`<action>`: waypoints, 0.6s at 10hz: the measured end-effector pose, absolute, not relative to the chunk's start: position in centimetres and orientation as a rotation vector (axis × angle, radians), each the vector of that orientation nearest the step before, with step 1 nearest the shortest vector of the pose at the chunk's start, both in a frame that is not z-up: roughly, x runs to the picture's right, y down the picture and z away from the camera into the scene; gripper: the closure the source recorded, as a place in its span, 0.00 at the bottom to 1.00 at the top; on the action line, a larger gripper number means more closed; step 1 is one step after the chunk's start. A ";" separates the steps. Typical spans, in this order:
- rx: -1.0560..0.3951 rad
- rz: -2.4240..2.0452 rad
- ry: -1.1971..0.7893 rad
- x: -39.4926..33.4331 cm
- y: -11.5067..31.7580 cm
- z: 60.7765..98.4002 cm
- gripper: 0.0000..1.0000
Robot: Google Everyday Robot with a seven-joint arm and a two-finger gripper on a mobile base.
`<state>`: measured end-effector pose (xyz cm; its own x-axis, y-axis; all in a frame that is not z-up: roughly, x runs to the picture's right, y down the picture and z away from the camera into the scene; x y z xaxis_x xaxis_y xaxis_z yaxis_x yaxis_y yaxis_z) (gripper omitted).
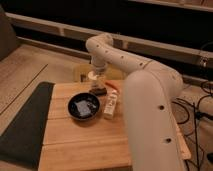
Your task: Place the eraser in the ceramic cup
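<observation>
Gripper (98,88) is seen white at far edge of table (80,145), just behind black bowl (73,111); arm (145,100) is finished white, table pale slatted wood, mat (25,125) dark grey
</observation>
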<state>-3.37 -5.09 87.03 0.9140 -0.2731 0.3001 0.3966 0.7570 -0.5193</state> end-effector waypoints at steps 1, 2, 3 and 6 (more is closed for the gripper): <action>-0.619 -0.358 -0.212 -2.9 -5.2 87.8 0.35; -0.632 -0.342 -0.214 -2.4 -5.2 88.9 0.35; -0.642 -0.342 -0.219 -2.7 -5.2 89.8 0.35; -0.656 -0.370 -0.202 -3.6 -5.7 90.7 0.35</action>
